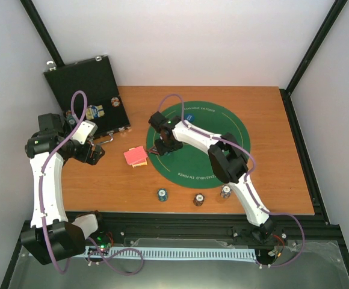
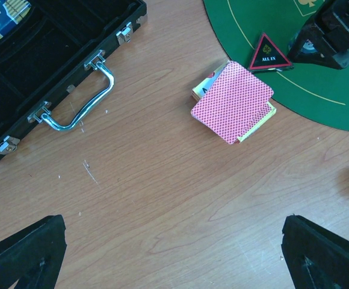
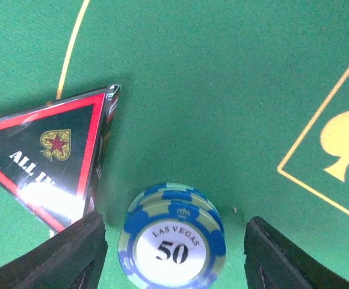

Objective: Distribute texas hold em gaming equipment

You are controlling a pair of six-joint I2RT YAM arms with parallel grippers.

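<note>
A stack of blue striped-edge "50" poker chips [image 3: 173, 244] stands on the green felt mat [image 3: 222, 90]. My right gripper [image 3: 174, 256] is open and straddles the stack, with a gap on each side. The black red-edged "ALL IN" triangle marker [image 3: 48, 156] lies just left of it and also shows in the left wrist view [image 2: 269, 53]. The red-backed playing cards [image 2: 234, 102] lie on the wood beside the mat [image 1: 135, 155]. My left gripper [image 2: 174, 265] is open and empty over bare wood, near the case [image 1: 93, 150]. My right gripper also shows from above [image 1: 165, 144].
The open black hinged case [image 1: 87, 96] sits at the back left, its metal handle [image 2: 81, 99] towards the cards. Three chip stacks stand along the table's near edge: blue [image 1: 162, 194], brown [image 1: 198, 199] and pale [image 1: 225, 192].
</note>
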